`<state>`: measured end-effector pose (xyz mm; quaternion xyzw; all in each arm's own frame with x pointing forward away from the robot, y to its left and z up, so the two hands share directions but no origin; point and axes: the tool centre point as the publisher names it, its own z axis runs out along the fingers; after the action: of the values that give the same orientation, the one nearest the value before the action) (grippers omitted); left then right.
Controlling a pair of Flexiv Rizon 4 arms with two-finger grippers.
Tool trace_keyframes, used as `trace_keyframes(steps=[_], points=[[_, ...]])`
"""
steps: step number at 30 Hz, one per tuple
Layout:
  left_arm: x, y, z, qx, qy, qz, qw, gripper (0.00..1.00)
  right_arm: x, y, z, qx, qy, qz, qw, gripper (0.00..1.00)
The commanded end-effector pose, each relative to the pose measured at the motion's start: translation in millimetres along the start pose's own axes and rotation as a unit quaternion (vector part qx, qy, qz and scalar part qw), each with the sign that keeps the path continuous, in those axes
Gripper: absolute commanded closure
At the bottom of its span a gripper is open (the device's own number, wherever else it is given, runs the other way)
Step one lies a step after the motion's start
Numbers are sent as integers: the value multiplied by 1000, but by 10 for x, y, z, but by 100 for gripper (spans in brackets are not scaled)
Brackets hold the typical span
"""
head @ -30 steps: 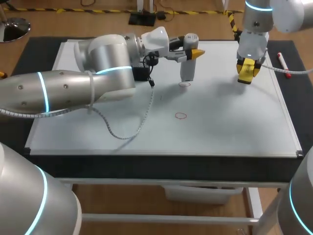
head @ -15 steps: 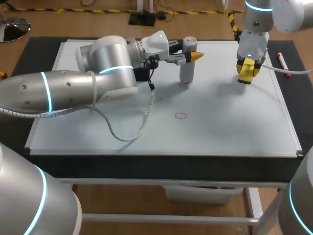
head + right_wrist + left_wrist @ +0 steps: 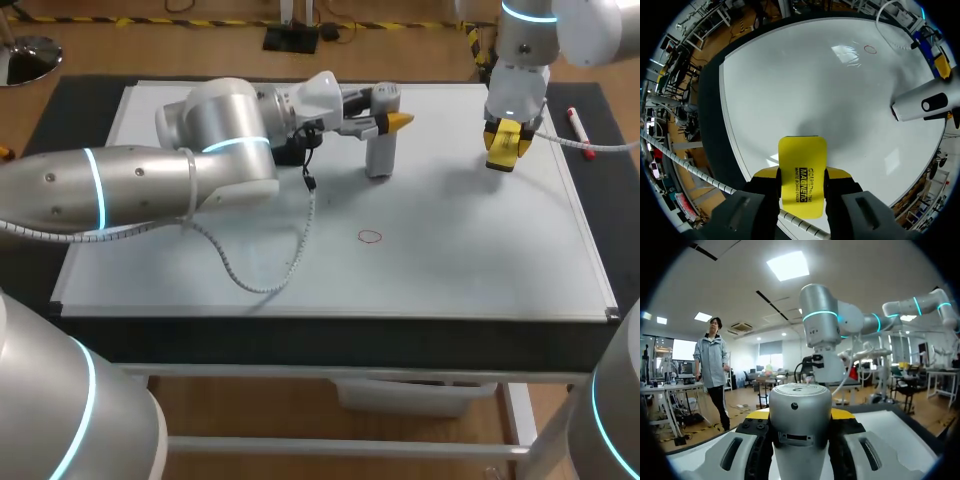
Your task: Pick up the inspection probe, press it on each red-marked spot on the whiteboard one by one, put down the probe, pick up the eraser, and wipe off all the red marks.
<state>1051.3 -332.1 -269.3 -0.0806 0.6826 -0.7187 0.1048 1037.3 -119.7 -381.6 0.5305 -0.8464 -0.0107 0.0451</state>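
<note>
- Since a second ago the left gripper (image 3: 388,119) has come down with the inspection probe (image 3: 379,155). The red mark that showed under the probe's foot is now covered by it.
- The left arm comes in from the left side. Its fingers are clamped on the upper part of the probe from two sides. The probe stands upright with its lower end on the whiteboard (image 3: 200,250), in the far middle part.
- A grey cable (image 3: 262,282) from this arm's wrist lies in a loop on the board.
- A second red mark (image 3: 370,237) lies uncovered nearer on the board, apart from the probe.
- The right gripper (image 3: 504,146) hangs over the far right part of the board, its fingers pressed on the yellow eraser (image 3: 802,172).
- A red marker pen (image 3: 579,130) lies on the dark mat (image 3: 598,170), beside the board's right edge.
</note>
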Motion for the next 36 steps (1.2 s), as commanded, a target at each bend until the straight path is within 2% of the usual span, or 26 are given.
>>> trace_keyframes(steps=[1, 24, 30, 36], points=[[-3, 28, 8, 3, 1, 0, 1000, 100, 4, -9, -4, 0, 1, -1, 1000, 100], [6, 26, -25, 0, 1, 0, 1000, 100, 4, -9, -4, 0, 1, -1, 1000, 100], [54, -135, -41, 16, 13, -7, 1000, 100, 4, -9, -4, 0, 1, -1, 1000, 100], [149, -337, -193, 18, 19, -1, 1000, 100, 4, -9, -4, 0, 1, -1, 1000, 100]])
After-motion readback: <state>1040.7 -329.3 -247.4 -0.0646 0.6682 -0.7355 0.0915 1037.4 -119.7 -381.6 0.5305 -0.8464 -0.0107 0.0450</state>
